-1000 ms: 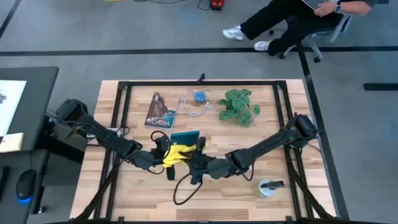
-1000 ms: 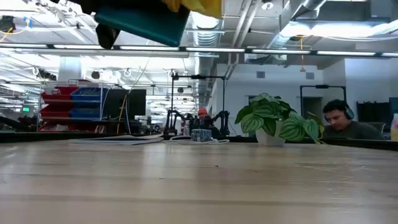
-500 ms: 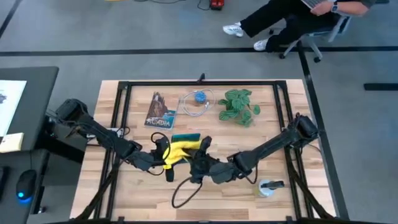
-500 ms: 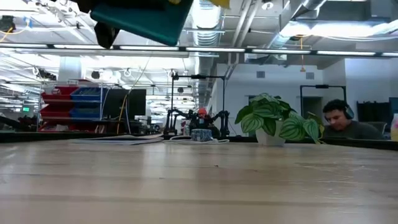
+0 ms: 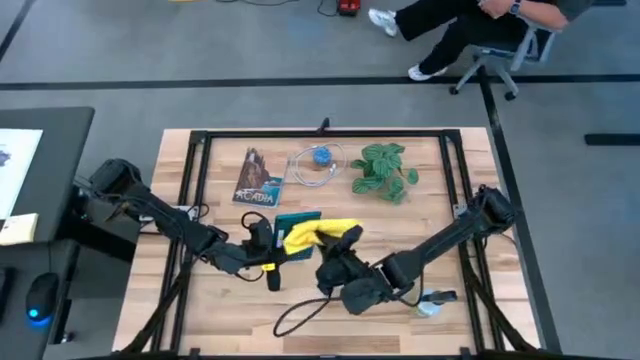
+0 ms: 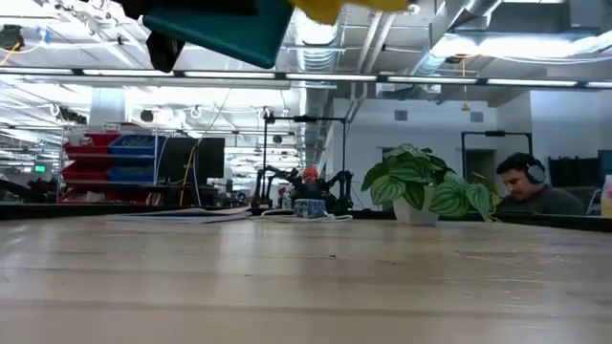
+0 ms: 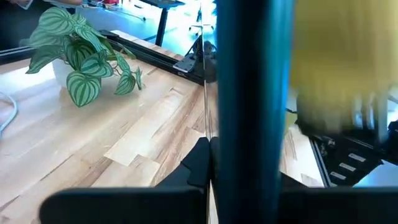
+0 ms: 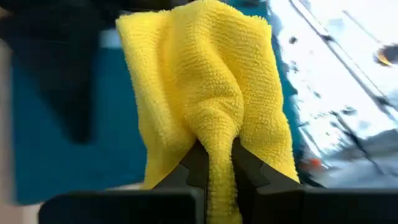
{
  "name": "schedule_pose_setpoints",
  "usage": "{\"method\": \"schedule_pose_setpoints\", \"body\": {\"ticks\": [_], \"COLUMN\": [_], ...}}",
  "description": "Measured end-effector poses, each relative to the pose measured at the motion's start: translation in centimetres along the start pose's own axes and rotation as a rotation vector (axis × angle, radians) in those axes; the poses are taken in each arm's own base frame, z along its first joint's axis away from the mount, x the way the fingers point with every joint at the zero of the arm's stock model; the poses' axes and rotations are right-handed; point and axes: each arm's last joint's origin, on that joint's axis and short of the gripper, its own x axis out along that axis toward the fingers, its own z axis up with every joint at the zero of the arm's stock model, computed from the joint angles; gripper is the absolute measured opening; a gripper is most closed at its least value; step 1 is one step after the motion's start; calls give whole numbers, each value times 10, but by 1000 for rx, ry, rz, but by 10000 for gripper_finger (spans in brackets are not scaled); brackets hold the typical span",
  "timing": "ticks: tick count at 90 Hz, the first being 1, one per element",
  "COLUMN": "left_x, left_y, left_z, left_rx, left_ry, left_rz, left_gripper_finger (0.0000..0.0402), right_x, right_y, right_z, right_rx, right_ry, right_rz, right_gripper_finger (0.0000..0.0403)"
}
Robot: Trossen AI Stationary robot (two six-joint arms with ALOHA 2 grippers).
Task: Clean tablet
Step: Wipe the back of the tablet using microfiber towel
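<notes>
The tablet (image 5: 296, 221) shows as a teal slab held up in the air above the table's middle. It is at the top of the low view (image 6: 218, 26) and edge-on in the left wrist view (image 7: 245, 93). My left gripper (image 5: 270, 247) is shut on it from the left. A yellow cloth (image 5: 320, 233) lies against the tablet's right part, and my right gripper (image 5: 343, 247) is shut on that cloth. In the right wrist view the cloth (image 8: 205, 87) covers the teal tablet (image 8: 50, 155) behind it. My left gripper pinches the tablet by its near left edge (image 7: 245, 171) between its two fingers (image 7: 198, 163), coming level from the table's left. The tablet is lifted clear of the table and tilted. My right gripper pinches a bunched fold of the yellow cloth (image 8: 214, 152) between its two fingertips (image 8: 194, 165), coming from the near right. The rest of the cloth spreads out ahead of the fingers against the tablet, clear of the table.
At the far side lie an "ACADIA" booklet (image 5: 258, 178), a blue item in a clear cable coil (image 5: 318, 160) and a potted plant (image 5: 385, 170). A small round container (image 5: 432, 302) stands near right. A black cable (image 5: 300, 312) loops from my right arm above the near table. A person sits beyond the far edge.
My right gripper has moved toward the table's right edge and slightly toward the near edge. It has drawn the yellow cloth across the tablet from its left part to its right part. The tablet and my left gripper have stayed in place.
</notes>
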Motion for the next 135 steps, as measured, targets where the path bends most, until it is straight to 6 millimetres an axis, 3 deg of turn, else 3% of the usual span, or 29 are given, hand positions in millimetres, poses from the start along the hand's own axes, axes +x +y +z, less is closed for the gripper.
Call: {"method": "schedule_pose_setpoints", "body": {"ticks": [20,39,55,78,87,96,115,135], "left_x": [0,0,0,0,0,0,-3,-6], "left_y": [0,1,1,3,3,4,1,4], "left_z": [-1,-2,-2,-2,-3,-4,-8,-12], "left_rx": [4,15,9,11,3,-4,-4,8], "left_ry": [6,17,13,14,14,27,53,82], "left_rz": [1,4,11,25,34,43,21,62], "left_gripper_finger": [11,11,11,11,11,11,11,11], "right_x": [6,23,43,58,56,43,24,-6], "right_y": [-17,-18,-17,-9,-10,-12,-39,-54], "right_z": [13,20,14,-2,-1,0,2,-7], "right_rx": [96,204,321,336,308,231,169,147], "right_ry": [-71,-269,-295,-214,-196,-149,-10,44], "right_rz": [16,222,383,594,526,349,21,-43], "right_gripper_finger": [14,14,14,14,14,14,14,14]}}
